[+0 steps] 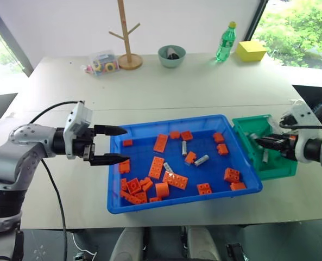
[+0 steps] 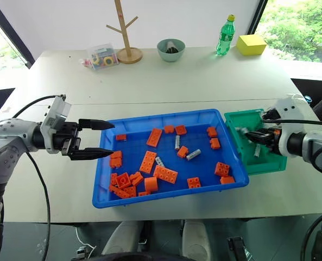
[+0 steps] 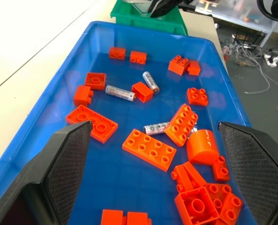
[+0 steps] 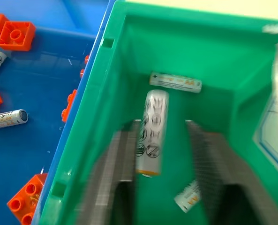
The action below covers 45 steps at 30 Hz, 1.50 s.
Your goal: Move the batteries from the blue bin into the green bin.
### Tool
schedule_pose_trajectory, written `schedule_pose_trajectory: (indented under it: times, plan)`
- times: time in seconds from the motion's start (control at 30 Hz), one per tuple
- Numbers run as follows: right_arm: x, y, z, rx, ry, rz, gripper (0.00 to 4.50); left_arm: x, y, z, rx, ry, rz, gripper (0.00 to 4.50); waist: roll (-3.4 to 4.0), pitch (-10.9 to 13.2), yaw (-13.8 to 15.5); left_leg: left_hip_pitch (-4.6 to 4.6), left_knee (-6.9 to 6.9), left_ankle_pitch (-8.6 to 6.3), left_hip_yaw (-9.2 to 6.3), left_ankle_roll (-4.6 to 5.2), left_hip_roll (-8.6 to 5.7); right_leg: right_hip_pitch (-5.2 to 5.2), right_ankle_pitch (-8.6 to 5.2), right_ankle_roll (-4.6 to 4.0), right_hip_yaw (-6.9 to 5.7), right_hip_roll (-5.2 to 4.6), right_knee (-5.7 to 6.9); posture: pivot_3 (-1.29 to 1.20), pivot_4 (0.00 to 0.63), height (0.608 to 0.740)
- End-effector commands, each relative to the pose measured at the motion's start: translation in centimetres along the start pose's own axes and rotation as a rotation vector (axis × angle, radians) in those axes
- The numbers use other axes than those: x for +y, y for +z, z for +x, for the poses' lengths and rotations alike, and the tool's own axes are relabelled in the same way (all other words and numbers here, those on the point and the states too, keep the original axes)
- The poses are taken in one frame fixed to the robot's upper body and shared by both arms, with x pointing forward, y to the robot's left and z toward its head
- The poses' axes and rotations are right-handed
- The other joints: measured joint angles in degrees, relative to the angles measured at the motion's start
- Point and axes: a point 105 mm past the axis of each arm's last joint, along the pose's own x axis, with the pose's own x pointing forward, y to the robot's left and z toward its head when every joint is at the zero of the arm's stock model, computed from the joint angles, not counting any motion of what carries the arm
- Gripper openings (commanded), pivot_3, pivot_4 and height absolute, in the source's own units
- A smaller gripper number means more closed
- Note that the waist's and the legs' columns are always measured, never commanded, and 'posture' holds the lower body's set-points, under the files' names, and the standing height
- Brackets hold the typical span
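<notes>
The blue bin [image 1: 182,200] sits mid-table, scattered with orange bricks [image 1: 156,167]. Three batteries lie loose in it [image 1: 184,148], [image 1: 201,160], [image 1: 168,167]. My left gripper [image 1: 126,144] is open and level, its tips just over the bin's left rim with nothing between them. The green bin [image 1: 272,168] touches the blue bin's right side. My right gripper [image 4: 162,123] is inside it with its fingers [image 4: 124,159] apart. One battery [image 4: 150,133] is between them, close to one finger. Two more batteries [image 4: 175,82], [image 4: 190,196] lie on the green bin's floor.
At the back of the table stand a wooden peg tree [image 1: 127,32], a pale-green bowl [image 1: 171,55], a green bottle [image 1: 225,41], a yellow block [image 1: 251,50] and a clear box of coloured bits [image 1: 102,62]. Bare table lies between them and the bins.
</notes>
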Motion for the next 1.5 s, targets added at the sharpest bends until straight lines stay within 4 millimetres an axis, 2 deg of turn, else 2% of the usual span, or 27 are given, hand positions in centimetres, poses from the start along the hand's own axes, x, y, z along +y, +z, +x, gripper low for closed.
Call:
schedule_pose_trajectory:
  times: [0.03,0.17,0.23,0.37,0.53,0.67,0.77,0.87,1.03,1.27,1.5]
  plan:
    - [-0.7,1.6,-0.7,-0.064,-0.062,-0.048,3.56,-0.4,0.7,-0.7,0.000,0.006,0.028,4.50,0.00,0.0,0.0,0.00,0.00,0.00,-0.01,0.00,0.00,0.00,0.00,0.00,0.00,0.00,0.00,0.00,0.150,0.703]
    - [-0.4,3.2,-1.2,-0.112,-0.041,-0.069,3.56,-0.7,0.6,-0.8,0.006,0.007,0.022,4.50,0.03,0.0,0.0,-0.01,0.00,0.00,-0.03,0.00,0.01,0.00,-0.02,-0.03,-0.01,0.00,-0.02,0.00,0.150,0.703]
    - [0.9,4.8,-1.4,-0.169,0.017,-0.083,3.56,-0.8,0.5,-0.7,0.011,0.008,0.019,4.50,0.03,0.0,-0.1,-0.01,0.00,0.00,-0.03,0.00,0.01,0.00,-0.09,-0.16,-0.01,-0.01,-0.02,0.00,0.150,0.703]
    - [6.2,6.7,-0.9,-0.228,0.229,-0.085,3.56,-1.0,0.4,-0.6,0.017,0.004,0.022,4.50,0.03,0.0,-0.3,0.00,-0.02,0.00,-0.06,0.00,0.06,-0.01,-0.09,-0.15,-0.01,0.02,-0.02,0.00,0.150,0.703]
    - [12.3,6.0,1.3,-0.193,0.409,-0.120,3.56,-0.9,0.5,-0.5,0.014,0.001,0.021,4.50,0.02,0.0,0.1,-0.04,-0.02,0.00,-0.17,0.00,0.05,0.00,-0.07,-0.13,-0.03,0.01,-0.01,0.00,0.150,0.703]
    - [14.3,5.7,3.9,-0.146,0.426,-0.070,3.56,-0.8,0.6,-0.2,0.014,-0.006,0.024,4.50,0.02,0.0,0.1,-0.06,0.02,0.00,-0.16,0.00,-0.02,-0.01,-0.07,-0.13,-0.03,0.00,-0.01,0.00,0.150,0.703]
    - [16.8,4.2,5.8,-0.064,0.474,-0.068,3.56,-0.6,0.8,-0.2,0.015,-0.008,0.029,4.50,0.02,0.0,-0.1,-0.05,0.01,0.00,-0.18,-0.01,-0.02,-0.01,-0.06,-0.12,-0.05,0.02,0.02,0.00,0.150,0.703]
    - [18.8,3.0,6.7,-0.006,0.517,-0.093,3.56,-0.5,0.8,-0.3,0.015,-0.006,0.031,4.50,0.02,0.0,-0.3,-0.05,-0.01,0.00,-0.18,-0.01,-0.02,-0.06,-0.04,-0.08,-0.05,0.03,0.06,0.00,0.150,0.703]
    - [20.4,1.8,8.0,0.067,0.539,-0.112,3.56,-0.6,0.7,-0.5,0.020,-0.005,0.031,4.50,0.02,0.0,-0.3,-0.05,-0.01,0.01,-0.15,-0.02,-0.03,-0.09,-0.03,-0.07,-0.07,0.09,0.12,0.00,0.150,0.703]
    - [22.7,0.5,7.9,0.138,0.615,-0.148,3.56,-0.9,0.5,-0.7,0.025,-0.005,0.028,4.50,0.02,0.0,-0.3,-0.04,-0.01,0.01,-0.16,-0.01,-0.03,-0.09,-0.03,-0.06,-0.08,0.11,0.13,0.00,0.150,0.703]
    - [22.7,-1.8,7.9,0.211,0.621,-0.216,3.56,-0.8,0.4,-0.8,0.023,0.002,0.028,4.50,0.01,0.0,-0.3,0.01,-0.01,0.01,-0.16,-0.01,-0.03,-0.06,-0.03,-0.06,-0.08,0.12,0.13,0.00,0.150,0.703]
